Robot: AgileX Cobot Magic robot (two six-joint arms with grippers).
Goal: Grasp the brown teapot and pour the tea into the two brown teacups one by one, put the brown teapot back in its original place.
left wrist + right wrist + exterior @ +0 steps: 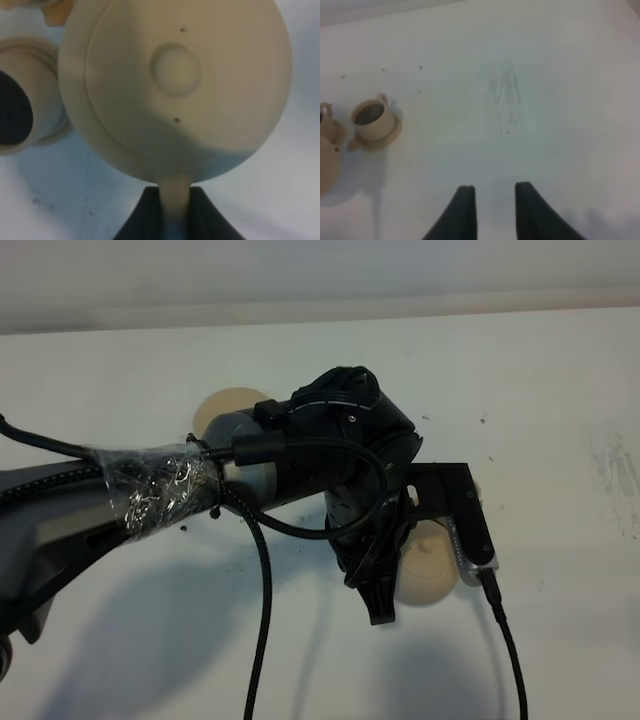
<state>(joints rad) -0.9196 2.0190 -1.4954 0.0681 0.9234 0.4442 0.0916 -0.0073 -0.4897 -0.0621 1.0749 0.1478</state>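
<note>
Your left gripper (175, 210) clamps the loop handle of the round pale beige ceramic teapot (175, 85) beside a small beige cylindrical teacup (22, 112); your right gripper (492, 212) hangs released, empty.

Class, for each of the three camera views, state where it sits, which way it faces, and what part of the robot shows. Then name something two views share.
Exterior high: mounted above, looking down on the white table; the left arm fills the middle.
Left wrist: on the left arm, facing the brown teapot, whose handle sits in the left gripper.
Right wrist: on the right arm, facing bare table over the open right gripper.
Shared: both wrist views show a teacup.
</note>
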